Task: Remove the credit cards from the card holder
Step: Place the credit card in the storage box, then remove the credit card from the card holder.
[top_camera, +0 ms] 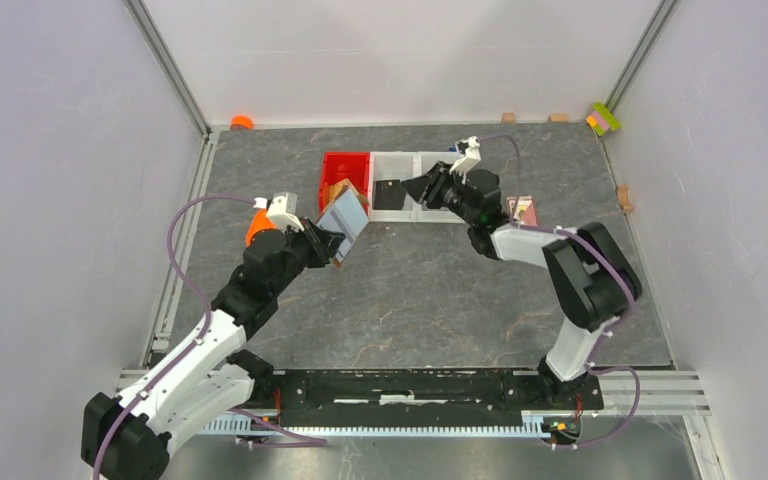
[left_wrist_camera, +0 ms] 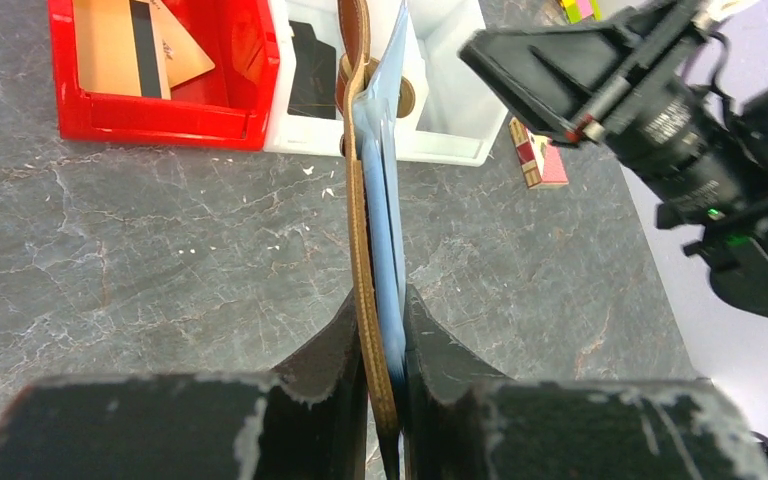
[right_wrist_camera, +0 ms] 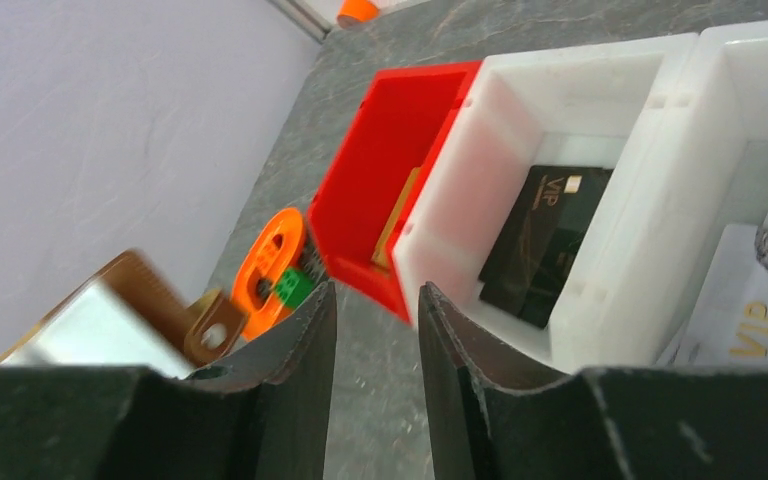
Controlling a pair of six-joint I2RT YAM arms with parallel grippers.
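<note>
your left pincer [left_wrist_camera: 385, 305] clamps the card holder [left_wrist_camera: 370, 200] edge-up above the desk [left_wrist_camera: 160, 250]; your right pincer [right_wrist_camera: 373, 330] hangs released, empty, near the white bin [right_wrist_camera: 472, 180].

Open tabletop [top_camera: 410, 300] near side; bin row [top_camera: 396, 154], card holder [top_camera: 343, 225] obstruct beyond.

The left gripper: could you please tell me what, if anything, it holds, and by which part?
The left gripper is shut on the card holder, pinching leather and lining together at one edge.
</note>
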